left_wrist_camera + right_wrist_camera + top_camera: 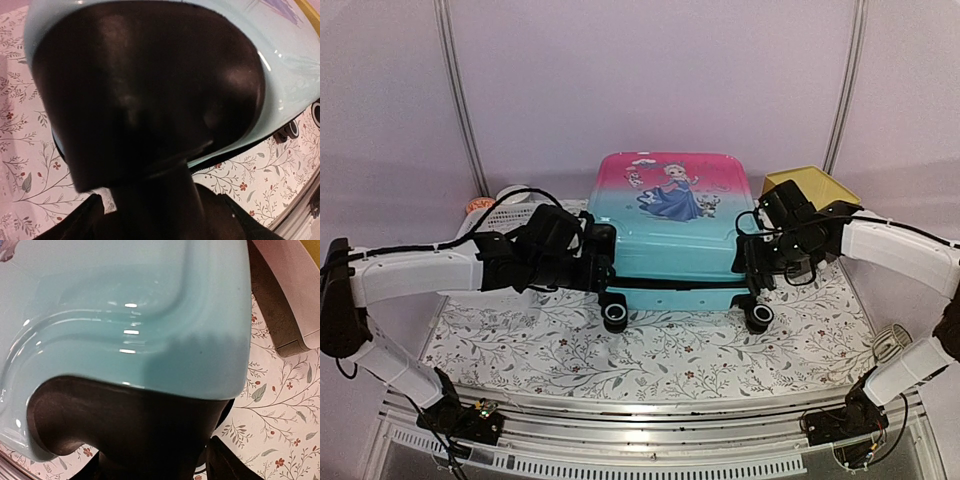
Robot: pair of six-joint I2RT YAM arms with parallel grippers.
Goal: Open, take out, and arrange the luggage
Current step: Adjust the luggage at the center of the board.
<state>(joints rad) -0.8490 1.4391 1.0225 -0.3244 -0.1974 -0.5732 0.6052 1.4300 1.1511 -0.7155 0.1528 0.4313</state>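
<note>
Left gripper [597,262] and right gripper [750,258] flank the near corners of the suitcase [665,240], just above its wheels [616,316]; I cannot tell whether they grip. The suitcase lies flat on the floral cloth [660,352]. I would seat the fingers squarely at the zipper band [670,283] before pulling. Both arms [420,275] reach inward, forearms nearly level.

The luggage [665,235] has a hard plastic shell, smooth and glossy; just above the right corner guard it throws back bright highlights. That guard and the left one [150,100] are smooth black plastic with a dull sheen. Beneath them the table cover [670,350] is matt, flower-printed; cloth or vinyl, hard to tell. The arm casings [410,275] are smooth white plastic.
</note>
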